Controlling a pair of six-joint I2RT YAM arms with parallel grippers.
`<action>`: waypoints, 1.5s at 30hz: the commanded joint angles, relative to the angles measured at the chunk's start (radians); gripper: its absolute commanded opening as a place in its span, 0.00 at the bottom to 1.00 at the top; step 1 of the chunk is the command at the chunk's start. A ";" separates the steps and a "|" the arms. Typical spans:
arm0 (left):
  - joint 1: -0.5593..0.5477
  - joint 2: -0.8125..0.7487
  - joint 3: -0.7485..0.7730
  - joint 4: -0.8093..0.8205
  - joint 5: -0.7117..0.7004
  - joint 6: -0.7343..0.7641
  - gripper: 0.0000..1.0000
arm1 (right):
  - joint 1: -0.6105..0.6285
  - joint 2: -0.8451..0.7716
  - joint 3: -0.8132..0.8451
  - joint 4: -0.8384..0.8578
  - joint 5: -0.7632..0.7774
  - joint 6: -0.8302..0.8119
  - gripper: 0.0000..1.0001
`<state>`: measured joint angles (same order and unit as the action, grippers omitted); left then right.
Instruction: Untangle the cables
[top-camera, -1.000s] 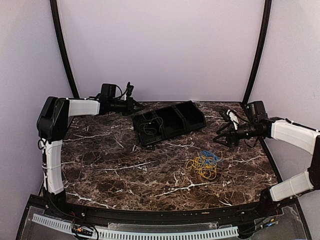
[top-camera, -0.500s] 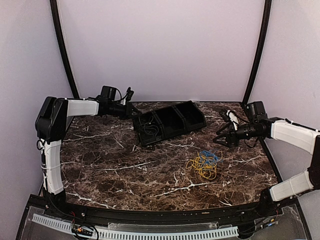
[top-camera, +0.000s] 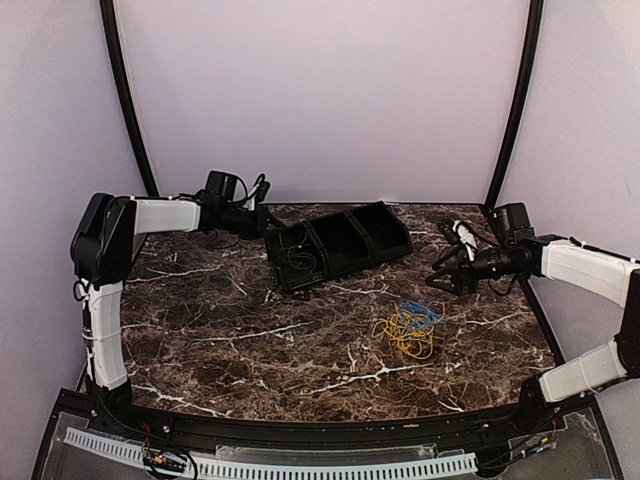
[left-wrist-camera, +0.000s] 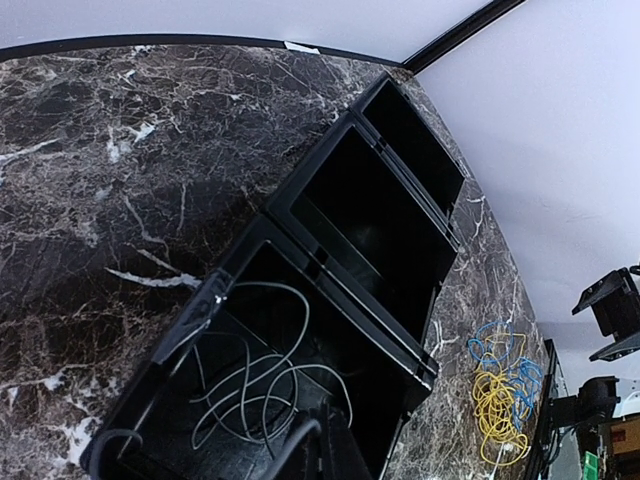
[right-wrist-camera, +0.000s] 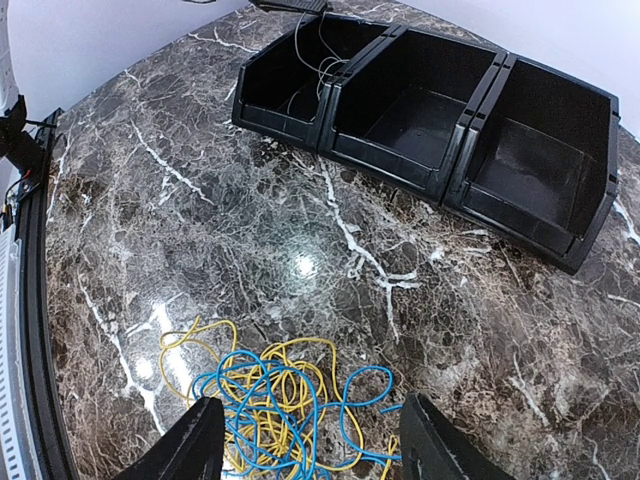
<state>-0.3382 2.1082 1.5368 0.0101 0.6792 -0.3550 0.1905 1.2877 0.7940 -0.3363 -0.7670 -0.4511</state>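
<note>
The cables (top-camera: 408, 328) are a small tangle of yellow and blue wires on the marble table, right of centre. They also show in the right wrist view (right-wrist-camera: 280, 400) and the left wrist view (left-wrist-camera: 500, 390). My right gripper (top-camera: 440, 278) is open, above the table behind and to the right of the bundle, and its fingers (right-wrist-camera: 195, 445) point towards the bundle. My left gripper (top-camera: 262, 218) is at the left end of the black three-compartment tray (top-camera: 335, 268). Its fingers (left-wrist-camera: 318, 455) are shut on a loose grey wire over the nearest compartment, which holds the rest of it (left-wrist-camera: 250, 380).
The tray (right-wrist-camera: 400, 165) lies at an angle at the back centre, and its other two compartments are empty. White walls enclose the table on three sides. Black frame posts (top-camera: 125, 95) stand at the back corners.
My left gripper has dropped slightly and turned towards the tray's left end. The right arm and the cables have not moved.
</note>
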 joint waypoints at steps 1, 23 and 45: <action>-0.056 -0.035 0.020 -0.001 -0.049 0.003 0.00 | -0.005 0.001 -0.011 0.025 -0.022 -0.009 0.62; -0.214 0.056 0.225 -0.380 -0.529 -0.108 0.00 | -0.005 0.017 -0.007 0.014 -0.029 -0.027 0.62; -0.239 -0.028 0.332 -0.618 -0.509 -0.031 0.45 | -0.005 0.023 0.001 0.013 -0.037 -0.025 0.62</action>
<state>-0.5724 2.1891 1.8500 -0.4686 0.1665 -0.4213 0.1905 1.3048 0.7937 -0.3374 -0.7879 -0.4706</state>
